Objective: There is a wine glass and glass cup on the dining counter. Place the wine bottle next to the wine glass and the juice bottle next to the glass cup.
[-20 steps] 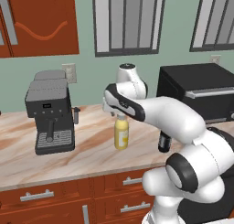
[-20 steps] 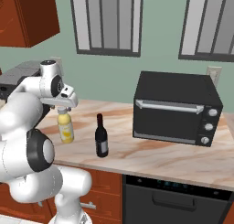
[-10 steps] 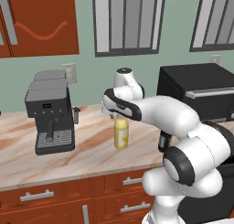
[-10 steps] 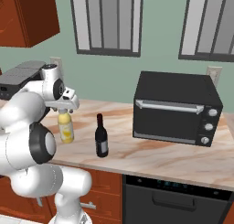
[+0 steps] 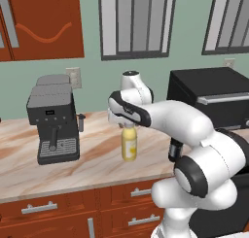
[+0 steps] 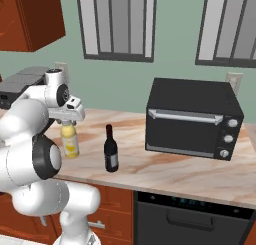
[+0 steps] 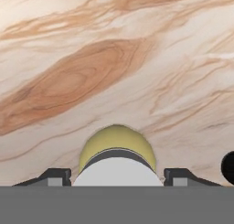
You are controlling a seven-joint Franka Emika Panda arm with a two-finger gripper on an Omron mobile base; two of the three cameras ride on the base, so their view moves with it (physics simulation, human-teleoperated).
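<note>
The juice bottle [image 5: 129, 144] stands upright on the marbled worktop [image 5: 92, 164], between the coffee machine [image 5: 52, 118] and the wine bottle [image 6: 111, 149], closer to the latter. The gripper [image 7: 117, 175] sits straight above its cap, so the bottle's long axis runs right up between the 2 fingertips. They're closed on either side of the cap, gripping the bottle. Looks like a lift and carry is what it needs next.
</note>
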